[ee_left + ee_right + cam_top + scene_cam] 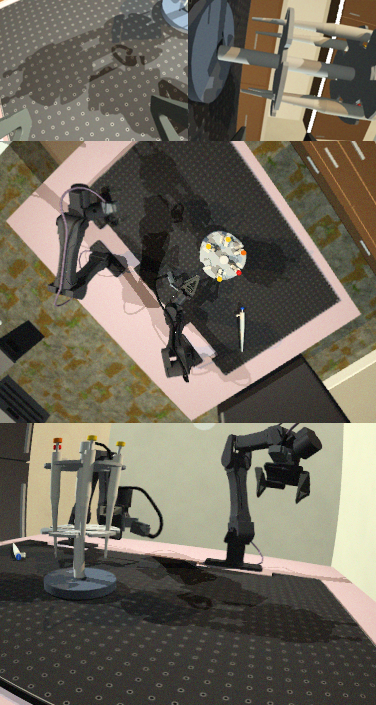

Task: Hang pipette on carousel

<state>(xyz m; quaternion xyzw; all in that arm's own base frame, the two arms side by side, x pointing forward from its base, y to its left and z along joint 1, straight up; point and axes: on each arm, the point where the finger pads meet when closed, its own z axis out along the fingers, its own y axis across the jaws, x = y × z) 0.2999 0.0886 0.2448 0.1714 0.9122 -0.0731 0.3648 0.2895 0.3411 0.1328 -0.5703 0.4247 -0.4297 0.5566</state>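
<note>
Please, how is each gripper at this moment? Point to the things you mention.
Left gripper (281,487): open, holding nothing.
Right gripper (274,133): partly open, holding nothing.

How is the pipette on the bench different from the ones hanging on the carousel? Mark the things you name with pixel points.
The bench pipette (242,330) (17,551) lies down, but the carousel pipettes (56,488) (323,105) hang upright. The bench pipette's button is blue, while the carousel pipettes' buttons are yellow, orange or red. Both kinds have long, pale bodies that get thinner toward the tip.
</note>
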